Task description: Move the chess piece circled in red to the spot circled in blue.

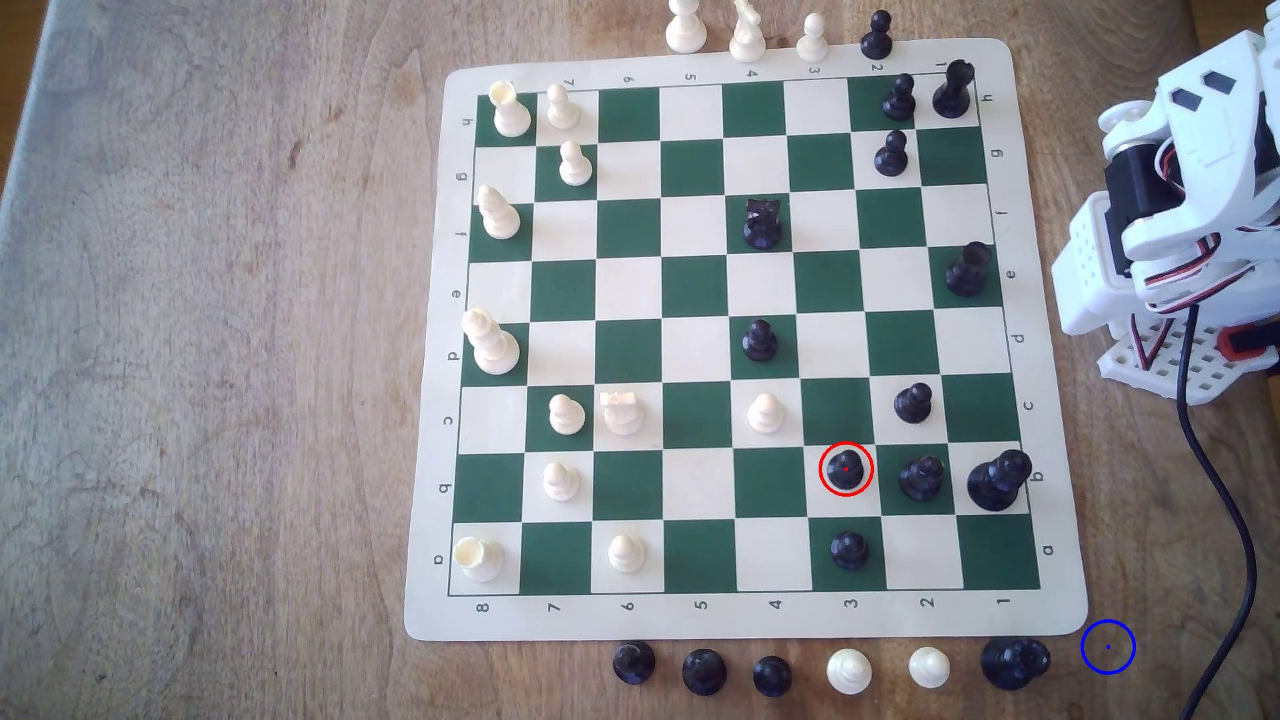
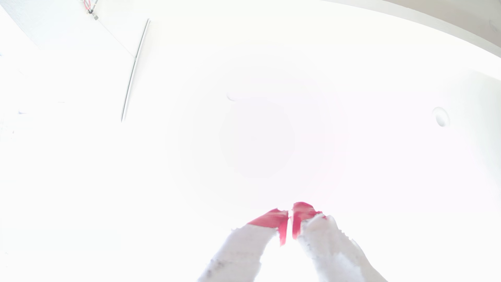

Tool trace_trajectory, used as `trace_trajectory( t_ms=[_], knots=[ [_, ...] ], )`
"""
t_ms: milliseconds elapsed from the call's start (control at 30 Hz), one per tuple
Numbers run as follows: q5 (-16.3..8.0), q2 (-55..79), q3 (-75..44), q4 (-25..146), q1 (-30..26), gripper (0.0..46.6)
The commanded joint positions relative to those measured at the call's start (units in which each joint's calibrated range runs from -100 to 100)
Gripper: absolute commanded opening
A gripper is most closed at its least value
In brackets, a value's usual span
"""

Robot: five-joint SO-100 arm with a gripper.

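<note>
The tool (image 2: 290,217), its red tips seemingly nearly closed and holding nothing, sits well apart from the black pawn (image 1: 846,469).

1. The exterior view looks almost straight down from high above the chessboard (image 1: 741,339), with the arm (image 1: 1191,208) folded at the exterior view's right edge.
2. The wrist view sits close behind the gripper (image 2: 290,217), aimed past its red tips into washed-out brightness; the two views share nothing recognisable.
</note>
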Motion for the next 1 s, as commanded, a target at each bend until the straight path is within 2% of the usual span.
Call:
trace_trajectory(
  t_ms=[0, 167, 233, 467, 600, 633, 833, 967],
  knots=[
    [0.1, -0.2, 1.1, -0.9, -1.9, 0.2],
    [0.1, -0.2, 1.1, 2.8, -3.7, 0.2],
    [0.1, -0.1, 1.1, 11.6, -5.6, 0.2],
    [0.0, -0.1, -1.5, 37.9, -6.9, 0.2],
    [-0.1, 0.0, -13.9, 71.7, -9.3, 0.2],
    [-0.3, 0.0, -20.3, 88.3, -9.4, 0.2],
    [-0.3, 0.1, -30.5, 115.8, -5.2, 0.2],
    [-0.3, 8.4, -39.5, 133.5, -9.0, 0.2]
  ],
)
